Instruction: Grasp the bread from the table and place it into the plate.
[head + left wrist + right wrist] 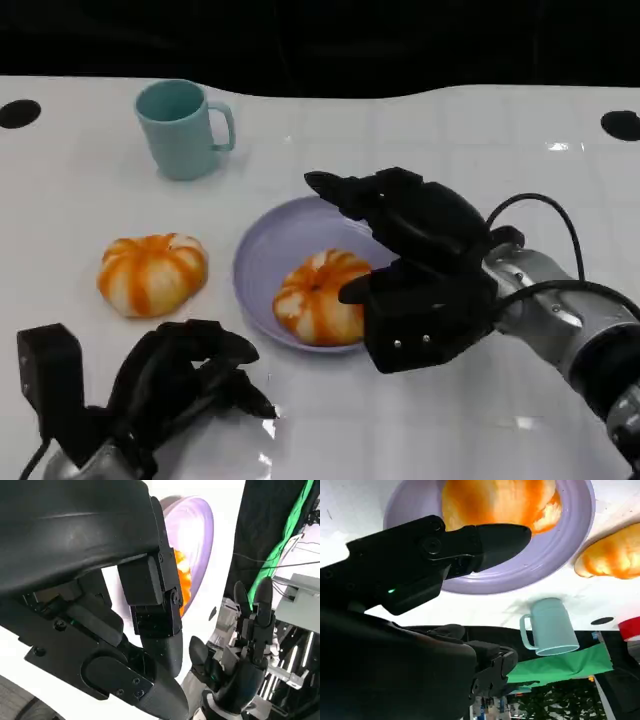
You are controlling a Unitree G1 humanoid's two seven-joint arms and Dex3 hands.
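Glossy orange-striped round bread lies in shallow lilac plate mid-table – right hand above plate's right rim, fingers spread, empty; second bread left of plate; left hand curled at near edge – holds nothing

i can read no text, label, brand, number or sign anywhere in these views, not on my hands, the plate, the mug, the bread or the table.
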